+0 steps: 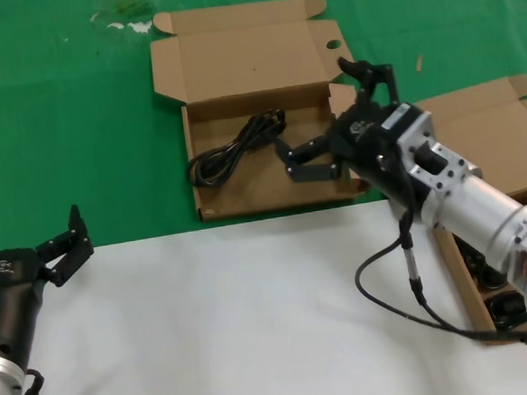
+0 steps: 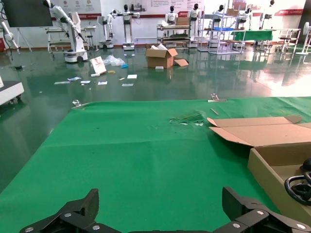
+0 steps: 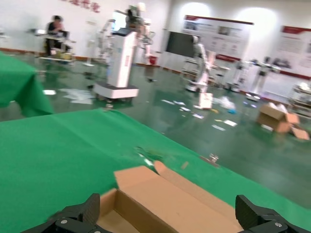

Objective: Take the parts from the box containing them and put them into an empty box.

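Power cord is lying in the shallow holed carton mid-desk. We are hovering our right gripper above that carton, jaws open and empty; next we judge returning to the right-edge source carton. Our left gripper is waiting open.

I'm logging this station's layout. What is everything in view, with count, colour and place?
Shallow box: one, brown, lid open, on the green cloth ahead.
Power cord: one, black, lying inside the shallow box, left side.
Second box: one, brown, open, on the robot's right, mostly hidden behind the right arm.
Bundled cords: count unclear, black, inside the second box.
White sheet: one, covering the near table.
Right gripper: black, jaws open, over the shallow box's right side.
Left gripper: black, jaws open, parked at the white sheet's left edge.
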You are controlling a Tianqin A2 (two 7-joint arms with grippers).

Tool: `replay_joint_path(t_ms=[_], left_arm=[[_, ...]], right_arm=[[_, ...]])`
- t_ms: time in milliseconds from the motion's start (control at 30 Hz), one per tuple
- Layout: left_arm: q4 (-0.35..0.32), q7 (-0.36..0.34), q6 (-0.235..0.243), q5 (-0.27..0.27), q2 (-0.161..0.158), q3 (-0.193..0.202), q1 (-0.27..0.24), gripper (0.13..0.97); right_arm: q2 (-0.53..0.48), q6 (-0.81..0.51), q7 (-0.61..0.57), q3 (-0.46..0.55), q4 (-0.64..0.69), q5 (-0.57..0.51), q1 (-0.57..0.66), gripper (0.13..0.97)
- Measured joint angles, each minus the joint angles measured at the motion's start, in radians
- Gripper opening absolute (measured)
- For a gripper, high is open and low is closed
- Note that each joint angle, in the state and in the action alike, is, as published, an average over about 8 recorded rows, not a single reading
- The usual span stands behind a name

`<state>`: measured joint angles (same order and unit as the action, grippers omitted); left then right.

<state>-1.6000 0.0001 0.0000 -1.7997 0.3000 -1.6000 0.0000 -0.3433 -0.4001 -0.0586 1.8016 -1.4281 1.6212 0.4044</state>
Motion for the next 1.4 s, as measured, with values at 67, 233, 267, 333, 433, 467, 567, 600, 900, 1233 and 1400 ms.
replay_joint_path(t_ms=[67, 233, 267, 333, 433, 467, 567, 600, 900, 1233, 1400], left_arm=[[0.0, 0.0, 0.0, 0.0, 0.0, 0.0, 0.0, 0.86], [0.0, 0.0, 0.0, 0.0, 0.0, 0.0, 0.0, 0.913], [0.0, 0.0, 0.0, 0.0, 0.0, 0.0, 0.0, 0.92], [0.0, 0.0, 0.0, 0.0, 0.0, 0.0, 0.0, 0.934], [0.0, 0.0, 0.0, 0.0, 0.0, 0.0, 0.0, 0.955], [0.0, 0.0, 0.0, 0.0, 0.0, 0.0, 0.0, 0.962], [0.0, 0.0, 0.0, 0.0, 0.0, 0.0, 0.0, 0.962], [0.0, 0.0, 0.0, 0.0, 0.0, 0.0, 0.0, 0.962], [0.0, 0.0, 0.0, 0.0, 0.0, 0.0, 0.0, 0.966], [0.0, 0.0, 0.0, 0.0, 0.0, 0.0, 0.0, 0.966], [0.0, 0.0, 0.0, 0.0, 0.0, 0.0, 0.0, 0.966]], right_arm=[[0.003, 0.025, 0.004, -0.013, -0.011, 0.011, -0.025, 0.966], [0.01, 0.088, 0.013, -0.045, -0.038, 0.039, -0.09, 0.966], [0.011, 0.101, 0.015, -0.051, -0.044, 0.045, -0.102, 0.966], [0.014, 0.126, 0.018, -0.064, -0.055, 0.056, -0.128, 0.966], [0.018, 0.164, 0.024, -0.083, -0.071, 0.073, -0.166, 0.966], [0.019, 0.176, 0.026, -0.089, -0.076, 0.079, -0.178, 0.966], [0.023, 0.214, 0.031, -0.108, -0.092, 0.096, -0.217, 0.966], [0.025, 0.227, 0.033, -0.115, -0.098, 0.101, -0.23, 0.966], [0.036, 0.337, 0.049, -0.17, -0.145, 0.151, -0.34, 0.966], [0.04, 0.368, 0.054, -0.186, -0.158, 0.165, -0.372, 0.966], [0.04, 0.368, 0.054, -0.186, -0.158, 0.165, -0.372, 0.966]])
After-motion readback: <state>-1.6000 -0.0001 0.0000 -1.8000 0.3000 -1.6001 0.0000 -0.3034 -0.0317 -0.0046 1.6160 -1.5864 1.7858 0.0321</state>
